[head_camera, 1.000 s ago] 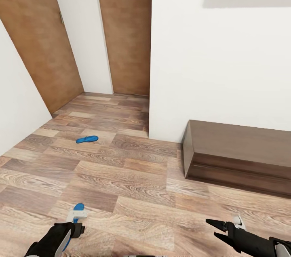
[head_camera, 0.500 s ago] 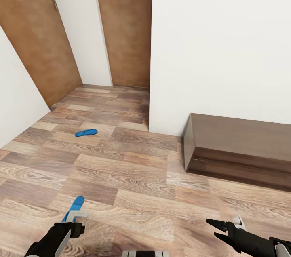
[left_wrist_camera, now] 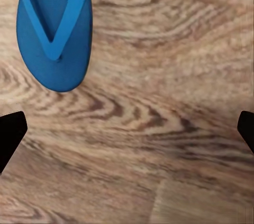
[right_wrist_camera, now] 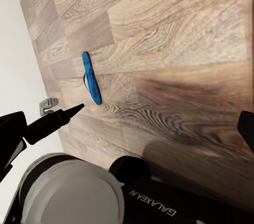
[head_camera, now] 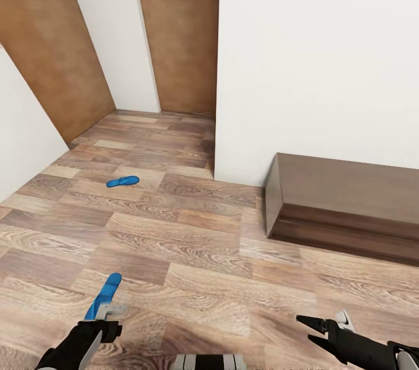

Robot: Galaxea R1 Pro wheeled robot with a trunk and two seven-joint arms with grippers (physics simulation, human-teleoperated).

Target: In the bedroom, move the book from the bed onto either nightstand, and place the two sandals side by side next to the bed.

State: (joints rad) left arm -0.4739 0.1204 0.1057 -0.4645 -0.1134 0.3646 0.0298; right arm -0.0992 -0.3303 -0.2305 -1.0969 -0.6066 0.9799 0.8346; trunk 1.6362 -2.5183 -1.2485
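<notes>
Since the near sandal [left_wrist_camera: 53, 28] lies flat on the plank floor [head_camera: 221, 277] just ahead of the left pincer [left_wrist_camera: 127, 129], whose fingers stand wide apart and empty, it looks light, thin and bendy; pinching one side edge should suit; the right pincer [head_camera: 314, 329] is likewise spread; the other sandal [head_camera: 123, 181] lies well beyond.

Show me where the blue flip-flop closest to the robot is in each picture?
Head view: the near flip-flop lies low on the left, just beyond the left gripper.
Left wrist view: it sits in the upper left corner, strap side up.
Right wrist view: it is a thin blue sliver left of the middle.
Shared landmark: the wood-plank floor beneath it.
</notes>
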